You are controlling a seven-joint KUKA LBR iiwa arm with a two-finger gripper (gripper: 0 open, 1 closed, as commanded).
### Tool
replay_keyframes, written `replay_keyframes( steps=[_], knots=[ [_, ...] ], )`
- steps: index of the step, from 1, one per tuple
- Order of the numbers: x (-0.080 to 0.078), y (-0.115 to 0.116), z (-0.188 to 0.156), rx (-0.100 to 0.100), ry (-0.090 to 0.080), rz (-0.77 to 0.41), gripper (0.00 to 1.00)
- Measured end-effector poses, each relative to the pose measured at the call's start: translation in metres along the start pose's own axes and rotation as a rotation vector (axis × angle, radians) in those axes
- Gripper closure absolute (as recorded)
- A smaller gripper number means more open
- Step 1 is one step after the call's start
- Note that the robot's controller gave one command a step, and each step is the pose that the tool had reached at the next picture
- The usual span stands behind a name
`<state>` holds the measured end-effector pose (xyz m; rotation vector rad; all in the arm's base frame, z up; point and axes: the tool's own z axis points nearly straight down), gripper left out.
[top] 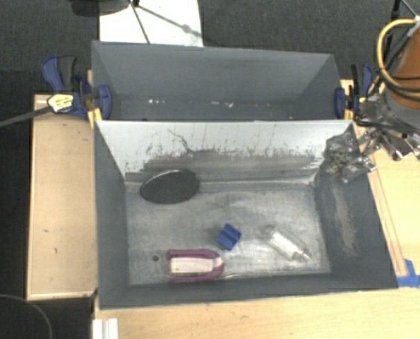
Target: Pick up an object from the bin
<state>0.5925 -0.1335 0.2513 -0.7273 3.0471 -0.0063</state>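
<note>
Hanging at the upper right corner of the bin (112, 210), the tool (346, 159) sits over the top of the sloped right wall, near where that wall meets the back wall. Whether the tool is released or clenched cannot be told: its metal parts read as one tangle against the grey wall. The arm (411, 68), with its orange cover and looped cables, stands outside the bin on the right.

Four things lie on the bin floor, all well apart from the tool.
- Tube (286, 245): clear, lying slantwise toward the right of the floor, below and left of the tool. It is the nearest of the four.
- Block (228, 236): small and blue, near the floor's middle, left of the tube and apart from it.
- Case (194, 264): purple with a white face, lying lengthwise along the front edge, left of centre.
- Disc (169, 186): dark grey and oval, flat at the back left, close to the foot of the back wall.

The four lie apart from one another.
</note>
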Motion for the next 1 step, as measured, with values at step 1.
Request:
replay_keyframes(
  steps=[1],
  knots=[
    [-0.0015, 0.0029, -0.0576, 0.0, -0.002, -0.075, 1.0]
  ],
)
